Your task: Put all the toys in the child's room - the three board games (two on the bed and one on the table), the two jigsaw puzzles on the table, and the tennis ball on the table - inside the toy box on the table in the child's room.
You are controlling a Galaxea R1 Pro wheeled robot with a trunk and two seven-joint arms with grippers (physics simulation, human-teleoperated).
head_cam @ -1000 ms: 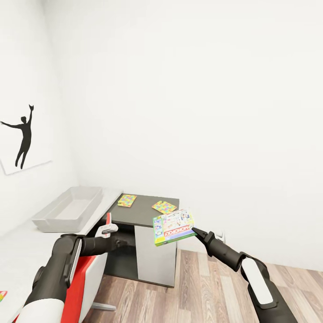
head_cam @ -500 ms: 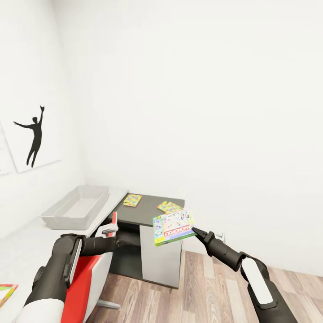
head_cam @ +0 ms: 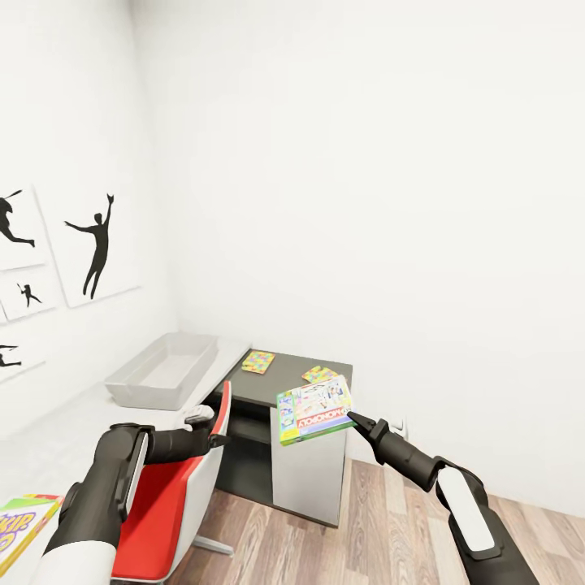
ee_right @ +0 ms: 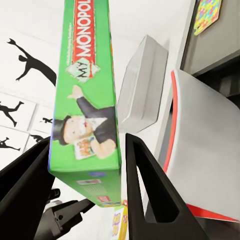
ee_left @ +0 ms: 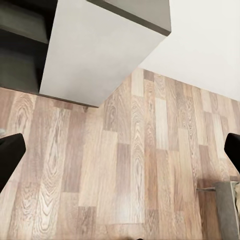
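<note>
A: Status? Where's the Monopoly box (head_cam: 314, 409) rel. to the toy box (head_cam: 162, 370)?

B: Right gripper (ee_right: 87, 165) has its fingers clamped on 1 end of it, held in air well apart from the toy box, out past the table's (head_cam: 89, 410) dark side unit (head_cam: 292, 378).

A: Left gripper (ee_left: 120, 150)?

B: Fingers spread, nothing in them, over wood floor (ee_left: 130, 165).

A: Other toys?

B: 2 jigsaw puzzles (head_cam: 258, 361) on the side unit, near the toy box. SKIP-BO box (head_cam: 20, 528) far from it.

A: Risk?

B: Grip's at 1 end only, so the box could pivot or slip. The red chair (head_cam: 175, 487) sits between, poss. snag.

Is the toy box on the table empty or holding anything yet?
Empty: the toy box interior shows bare grey in the head view.
</note>
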